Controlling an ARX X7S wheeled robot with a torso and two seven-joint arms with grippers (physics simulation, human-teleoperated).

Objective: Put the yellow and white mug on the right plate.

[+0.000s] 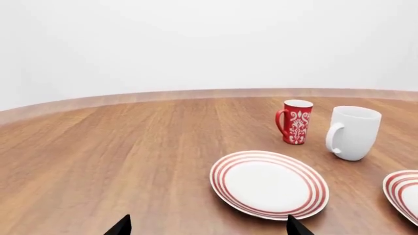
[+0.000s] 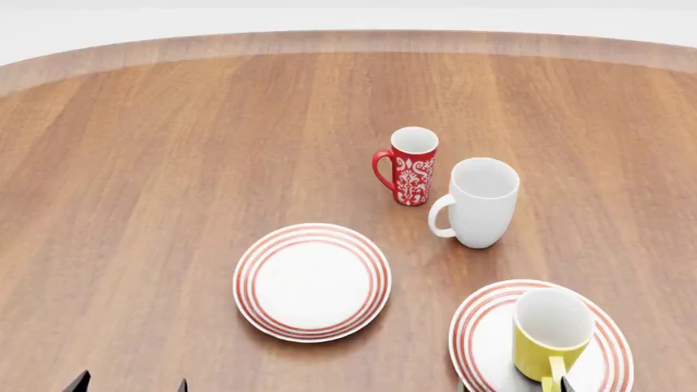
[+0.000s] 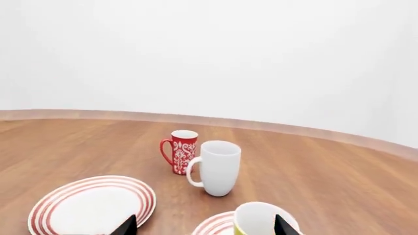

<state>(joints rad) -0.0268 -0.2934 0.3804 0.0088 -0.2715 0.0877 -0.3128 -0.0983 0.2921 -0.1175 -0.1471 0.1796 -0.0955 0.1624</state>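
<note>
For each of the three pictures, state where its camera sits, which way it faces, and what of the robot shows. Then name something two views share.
Head view: high, looking forward and down on the table; dark gripper tips show at the bottom edge.
Left wrist view: low over the table, facing the left plate; left gripper fingertips show.
Right wrist view: low, facing the yellow and white mug standing on the right plate; right gripper fingertips show.
Shared: all three show the red patterned mug and white mug.
</note>
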